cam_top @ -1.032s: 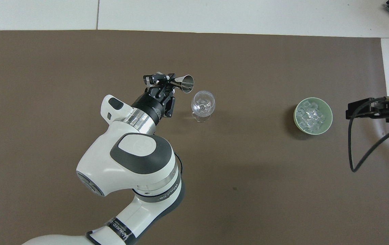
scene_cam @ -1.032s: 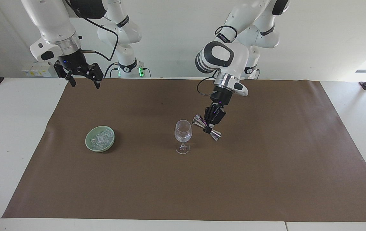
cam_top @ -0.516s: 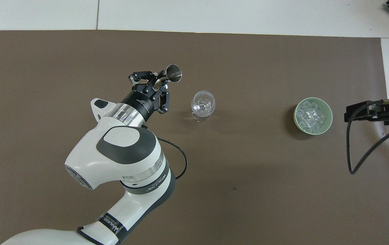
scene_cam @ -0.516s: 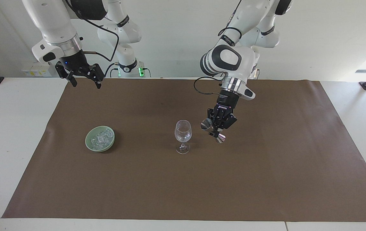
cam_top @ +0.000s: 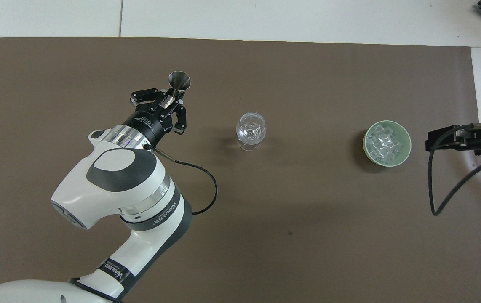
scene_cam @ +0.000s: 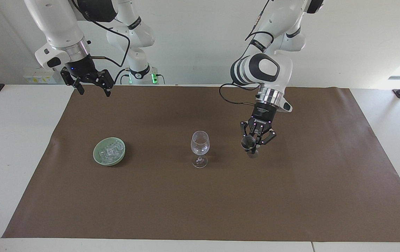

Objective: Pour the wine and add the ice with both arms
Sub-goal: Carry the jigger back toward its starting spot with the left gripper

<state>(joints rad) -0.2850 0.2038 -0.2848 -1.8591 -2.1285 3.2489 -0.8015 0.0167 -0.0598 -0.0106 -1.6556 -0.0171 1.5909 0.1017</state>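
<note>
Since a second ago our left gripper [scene_cam: 255,144] has swung its steel jigger [scene_cam: 249,144] away from the glass [scene_cam: 200,147], toward the left arm's end of the mat [scene_cam: 291,196], fingers clamped on its waist. Our right gripper [scene_cam: 91,86] waits with jaws spread, over the mat's edge. Ice [scene_cam: 110,149] lies in the green bowl [scene_cam: 99,159], beside the glass toward the right arm's end.

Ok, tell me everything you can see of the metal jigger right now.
The jigger is a shiny steel double cone, two flared cups joined at a narrow waist. The left pincer is shut on that waist and holds it in the air over the brown mat, beside the wine glass toward the left arm's end. It is tilted, one open mouth facing away from the robots. Contents cannot be seen.
</note>
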